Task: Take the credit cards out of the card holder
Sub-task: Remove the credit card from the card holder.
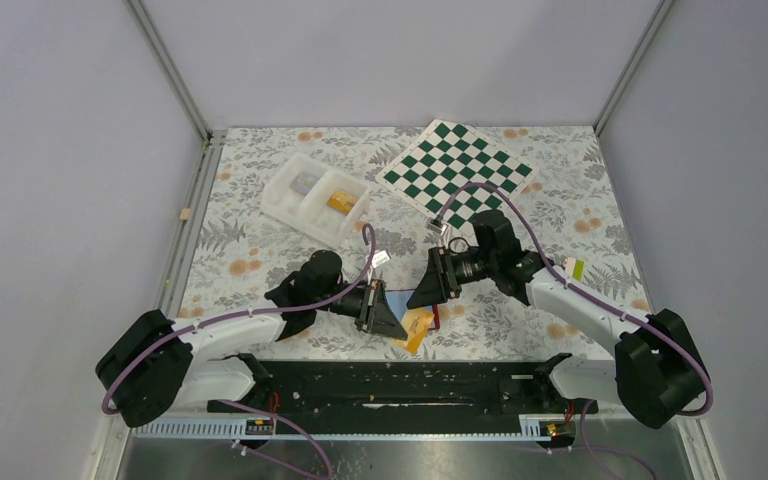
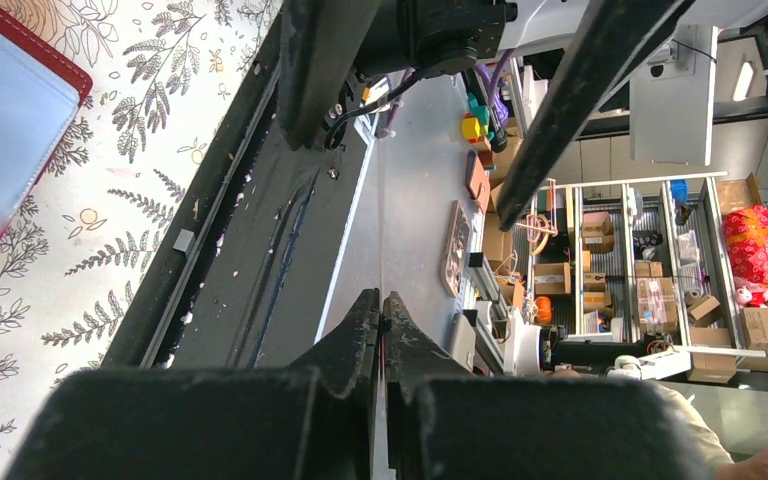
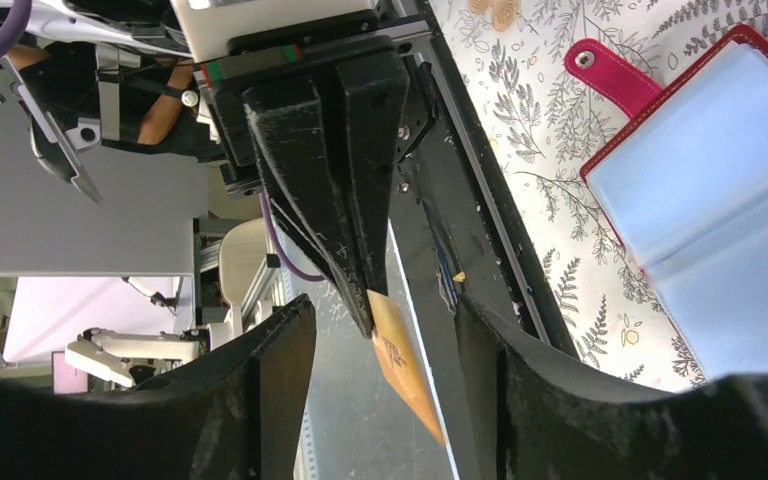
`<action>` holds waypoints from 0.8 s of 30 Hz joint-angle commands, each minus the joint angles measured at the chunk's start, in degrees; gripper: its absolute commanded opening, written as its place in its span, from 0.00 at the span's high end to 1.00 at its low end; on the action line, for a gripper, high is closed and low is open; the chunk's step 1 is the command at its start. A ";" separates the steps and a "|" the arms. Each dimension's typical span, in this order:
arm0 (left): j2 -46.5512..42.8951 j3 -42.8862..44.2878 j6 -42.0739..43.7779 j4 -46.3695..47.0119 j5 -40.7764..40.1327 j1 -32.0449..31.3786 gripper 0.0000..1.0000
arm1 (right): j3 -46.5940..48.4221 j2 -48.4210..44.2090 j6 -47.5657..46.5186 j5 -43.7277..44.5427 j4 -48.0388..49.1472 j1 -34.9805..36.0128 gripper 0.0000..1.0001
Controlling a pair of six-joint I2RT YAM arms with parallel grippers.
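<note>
Left tool (image 3: 365, 310) pressed together, pinching one orange credit card (image 3: 402, 370) by its end, card tilted. Right tool (image 1: 422, 292) spread, one finger on either side of that card with a gap on both sides. Card holder (image 3: 720, 200) lies open on the desk (image 3: 550, 130) just beside the tools, pale blue inside up, red tab (image 3: 610, 72) flat. White tray (image 1: 315, 195) and checkerboard (image 1: 457, 165) sit farther back.

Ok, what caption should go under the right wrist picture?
Left end effector pinches an orange credit card; right end effector open, card holder lying open.
</note>
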 commanded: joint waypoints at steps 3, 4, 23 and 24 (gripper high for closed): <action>-0.41 2.28 0.56 2.77 1.00 -0.03 1.00 | 1.43 0.02 -1.90 0.11 -1.69 -0.08 0.41; -0.38 2.36 0.63 2.52 0.83 -0.05 1.00 | 1.34 -0.12 -1.81 -0.29 -1.47 -0.10 0.45; -2.18 2.11 0.17 0.32 -3.43 1.27 0.88 | -3.71 -1.82 12.13 -4.12 17.51 0.07 1.00; -2.60 2.06 -0.45 0.07 -4.22 1.94 0.81 | -4.12 -2.03 13.81 -3.30 19.24 -0.05 1.00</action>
